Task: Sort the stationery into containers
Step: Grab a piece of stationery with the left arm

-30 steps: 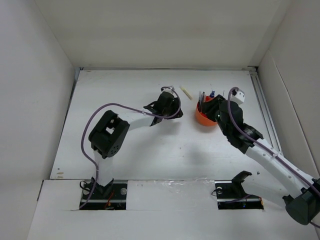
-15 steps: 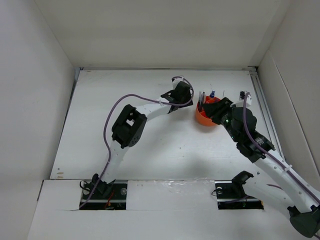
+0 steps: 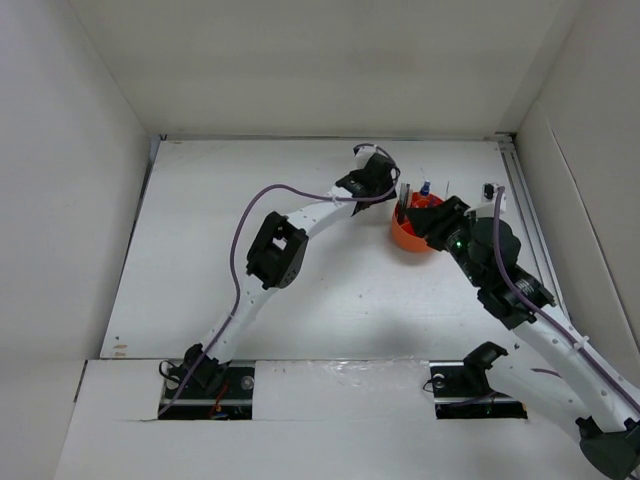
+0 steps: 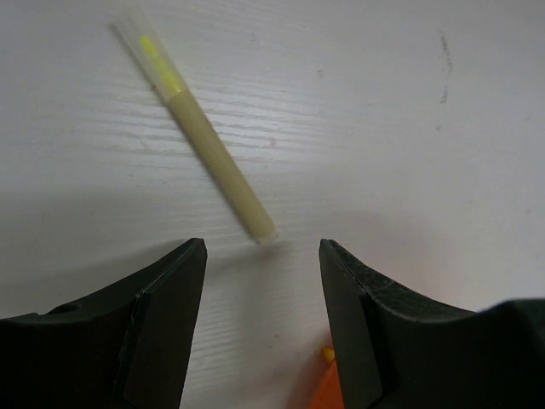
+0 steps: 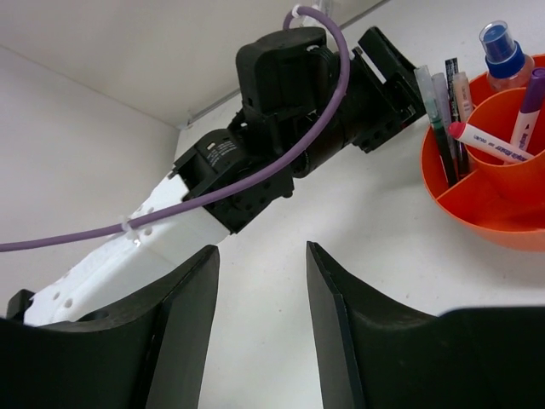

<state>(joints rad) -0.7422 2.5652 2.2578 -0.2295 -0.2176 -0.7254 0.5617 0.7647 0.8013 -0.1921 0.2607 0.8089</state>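
Note:
A pale yellow highlighter pen (image 4: pixel 209 145) with a clear cap lies on the white table. Its near end sits just ahead of my open, empty left gripper (image 4: pixel 260 256). In the top view that gripper (image 3: pixel 372 178) covers the pen, just left of the orange tub (image 3: pixel 408 238). The tub (image 5: pixel 477 196) holds several pens (image 5: pixel 438 102), a blue-capped bottle (image 5: pixel 502 47), a white red-tipped stick (image 5: pixel 490 143) and a purple marker (image 5: pixel 528 102). My right gripper (image 5: pixel 260 256) is open and empty above bare table, beside the tub's near side (image 3: pixel 435 222). I cannot pick out the scissors.
White walls enclose the table on the left, back and right. The left arm's wrist and purple cable (image 5: pixel 289 119) reach across in front of the right gripper. The tub's rim shows at the left gripper's lower right (image 4: pixel 319 383).
The left arm has stretched further back and right, and now covers the pen that lay exposed a second ago. The right arm has shifted a little to the right beside the tub.

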